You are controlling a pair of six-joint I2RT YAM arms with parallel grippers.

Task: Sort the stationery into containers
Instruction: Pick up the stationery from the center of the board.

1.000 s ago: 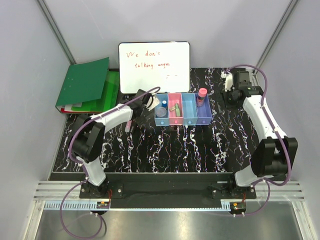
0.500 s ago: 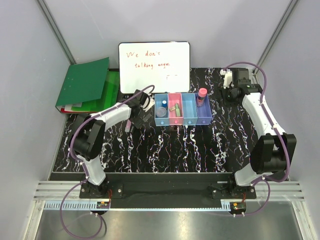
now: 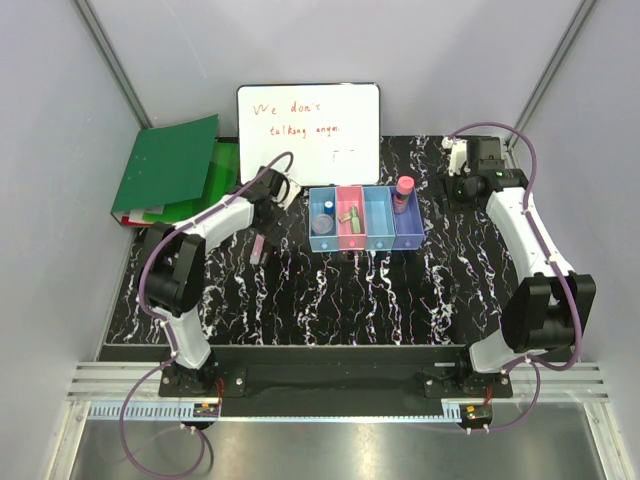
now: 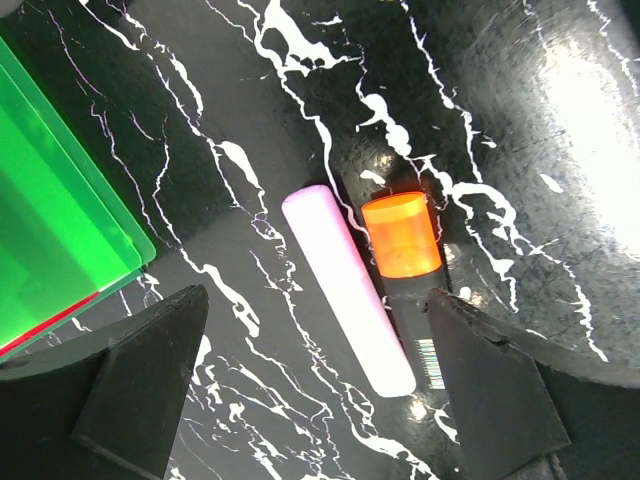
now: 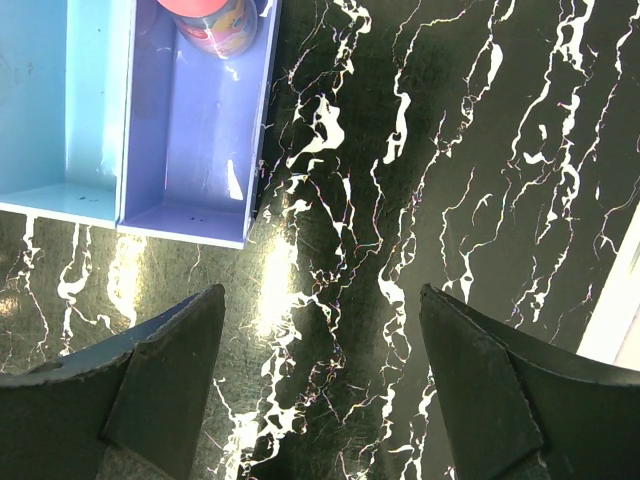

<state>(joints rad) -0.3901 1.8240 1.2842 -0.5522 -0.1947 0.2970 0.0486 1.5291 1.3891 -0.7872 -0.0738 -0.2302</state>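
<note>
Overhead, the row of four joined bins [image 3: 378,243] sits mid-bench, just near of the whiteboard [image 3: 308,120]. The leftmost light blue bin [image 3: 313,240] holds a blue-capped bottle [image 3: 329,208] and a clear round piece [image 3: 321,224]. The pink bin [image 3: 341,240] next to it holds two sticks [image 3: 352,217], one olive and one pale green. A pink-capped tube [image 5: 208,20] stands at the far end of the purple bin [image 5: 190,150] on the right.

The left arm [image 3: 225,225] reaches to the far left, its wrist beside the whiteboard's near-left corner and left of the bins. Its wrist view shows the left jaws spread wide with nothing in them, the two fingers [image 4: 140,390] well apart. Between them, on the black marbled bench [image 4: 560,130], lie a pink stick [image 4: 345,285] and an orange marker [image 4: 402,238], side by side and almost touching. The marker's dark barrel bears a barcode label. A corner of the green folder [image 4: 50,210] shows at the left edge.

The right arm [image 3: 520,225] stretches to the far right. The right jaws are also wide open and hold nothing, hanging over bare bench just right of the purple bin's near corner.
</note>
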